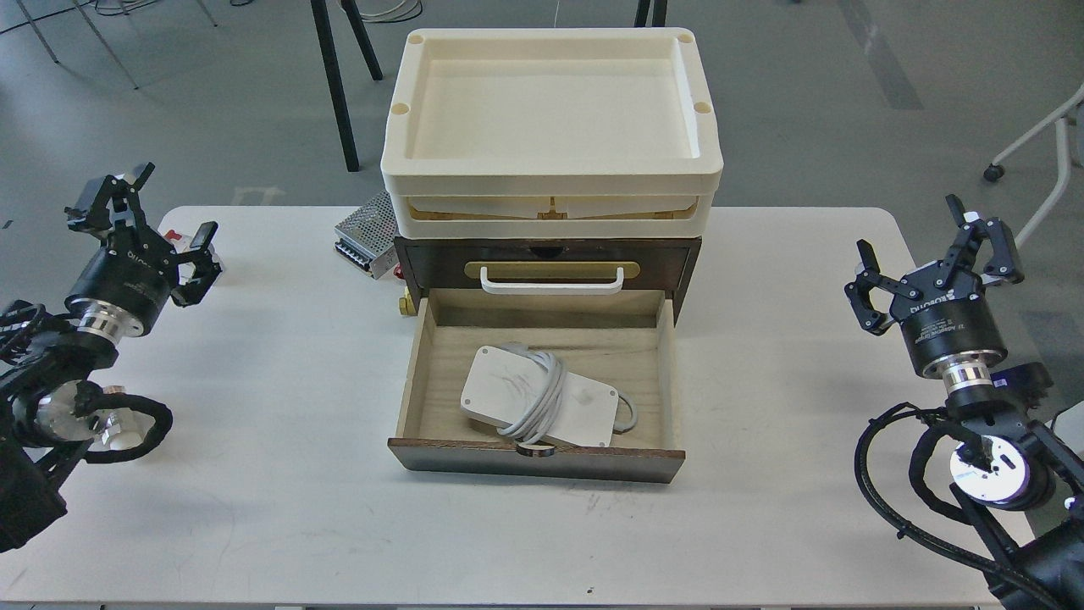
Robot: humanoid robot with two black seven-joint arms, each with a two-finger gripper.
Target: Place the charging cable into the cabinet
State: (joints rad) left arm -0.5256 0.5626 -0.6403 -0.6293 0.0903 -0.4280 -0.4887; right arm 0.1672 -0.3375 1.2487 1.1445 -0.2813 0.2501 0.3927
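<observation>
Charging cable [539, 396] lying flat inside the pulled-out lower drawer [413, 373] of the cabinet [686, 263]. Left gripper [148, 224] and right gripper [931, 258], both raised beside the cabinet, jaws spread wide, holding and touching nothing.

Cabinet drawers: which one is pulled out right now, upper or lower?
The lower drawer of the cabinet is pulled out, its pale wood inside showing, with the charging cable lying in it. The upper drawer with the white handle is shut flush.
</observation>
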